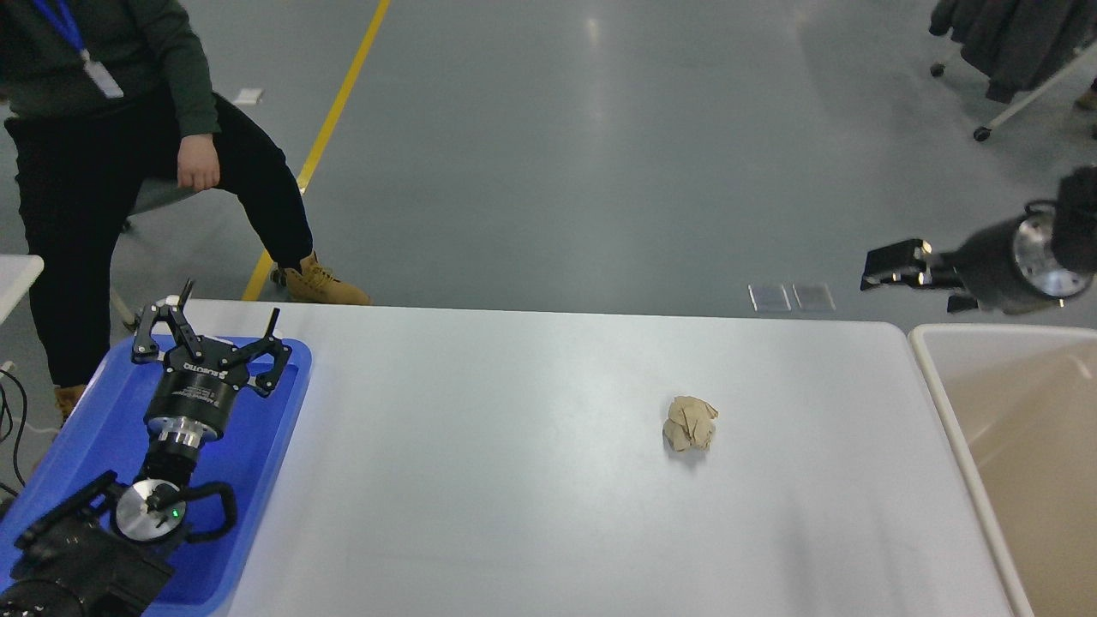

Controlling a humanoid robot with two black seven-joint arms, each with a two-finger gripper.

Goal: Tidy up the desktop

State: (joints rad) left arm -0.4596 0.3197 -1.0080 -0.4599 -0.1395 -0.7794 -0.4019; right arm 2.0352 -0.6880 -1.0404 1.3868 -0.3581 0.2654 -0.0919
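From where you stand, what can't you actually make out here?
- Blue tray, head view: my left arm and the bottom edge hide much of its inside.
- Beige bin: cut off by the right and bottom edges.
- Right claw: seen side-on and dark, open or shut unclear.
- Crumpled paper: too small to read.

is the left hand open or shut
Open: the left hand has its two fingers spread wide above the blue tray, with nothing between them.

a: what's cut off?
b: the bin (934,377) at the right edge, the tray (283,411) at the left, the person's (128,163) head at the top.
a: right gripper (891,266)?
b: too dark to read.
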